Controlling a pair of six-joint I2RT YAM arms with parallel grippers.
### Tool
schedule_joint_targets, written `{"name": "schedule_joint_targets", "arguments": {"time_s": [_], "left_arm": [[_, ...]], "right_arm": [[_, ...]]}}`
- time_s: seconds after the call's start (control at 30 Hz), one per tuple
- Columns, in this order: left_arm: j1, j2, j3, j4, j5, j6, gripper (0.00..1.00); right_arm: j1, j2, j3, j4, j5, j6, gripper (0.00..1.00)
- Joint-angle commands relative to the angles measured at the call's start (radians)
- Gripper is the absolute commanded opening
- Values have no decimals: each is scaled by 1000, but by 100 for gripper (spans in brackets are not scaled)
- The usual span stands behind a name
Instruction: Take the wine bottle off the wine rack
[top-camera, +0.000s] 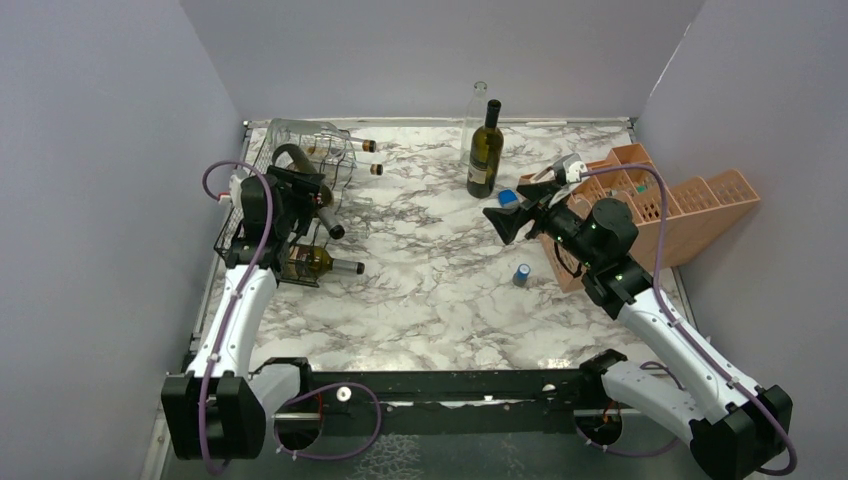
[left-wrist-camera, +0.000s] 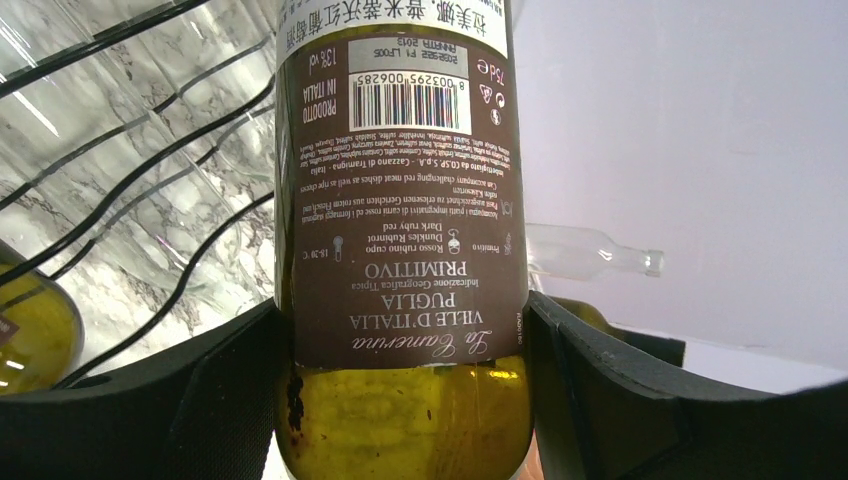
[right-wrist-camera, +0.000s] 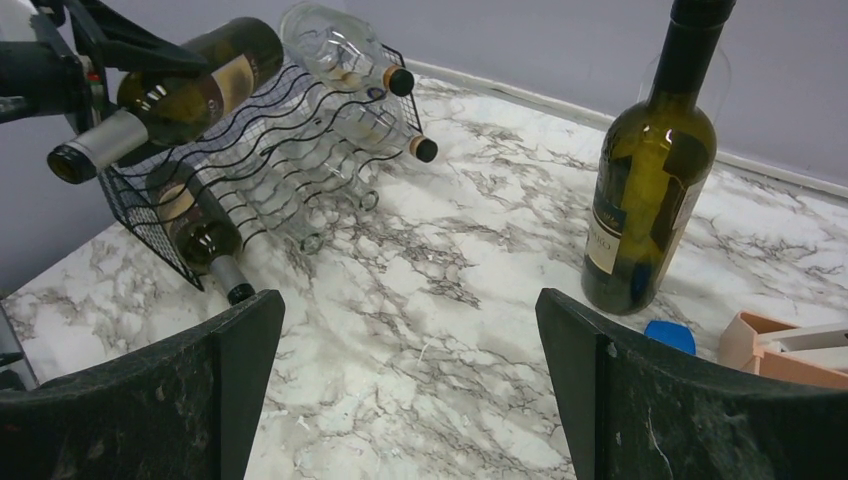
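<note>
Wine bottle (left-wrist-camera: 400, 250) is held in the air above the wine rack (right-wrist-camera: 135, 210), at the left-rear of the tabletop (top-camera: 430, 300), with its foil neck poking out past the rack's end. Risk, as I judge it: smooth glass and a paper label, held at one band of the body only, so the bottle may pivot or slide in the pads, neck dipping. A dipping neck or base could hook a wavy wire and drag the probably light rack, jolting the clear bottles (right-wrist-camera: 340, 45) on the top tier and the lower-tier bottle (right-wrist-camera: 200, 235) until they roll off. Pulling sideways instead of up and out would do the same. Left end effector (left-wrist-camera: 400, 305) is grasping the bottle: the body sits square between the two black fingers (left-wrist-camera: 600, 390), each flush against a side at the edge of the brown label, and the bottle runs lengthwise away from the wrist camera. Outward: an upright dark-green bottle (top-camera: 485, 150) stands well apart at mid-rear, a salmon crate (top-camera: 690, 205) is on the right, and a blue cap (top-camera: 521, 273) lies loose on the marble. Right end effector (right-wrist-camera: 405, 300) hangs over the tabletop near the crate, jaws spread wide, nothing in them.
</note>
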Motion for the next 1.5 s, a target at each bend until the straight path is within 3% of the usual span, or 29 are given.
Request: {"name": "schedule_joint_targets", "arguments": {"time_s": [0.0,0.47,0.73,1.07,1.27,1.47], "left_arm": [[6,-83,-3,53,54,22,52],[-62,-144,-3,52,361,44,52],[-149,-159,-1,61,434,38,52],[-280,-50,-53,155,524,-16,52],[-323,-34,-107,169,545,-30,52],[-346,-28,-137,172,545,-28,52]], "right_arm": [[-4,-14,15,-9,-1,6,100],[-4,203,140,-54,-380,-31,99],[2,271,177,-51,-478,-22,100],[256,344,246,-43,-200,-162,100],[451,301,163,65,-97,-472,100],[509,330,192,39,-192,-650,100]]}}
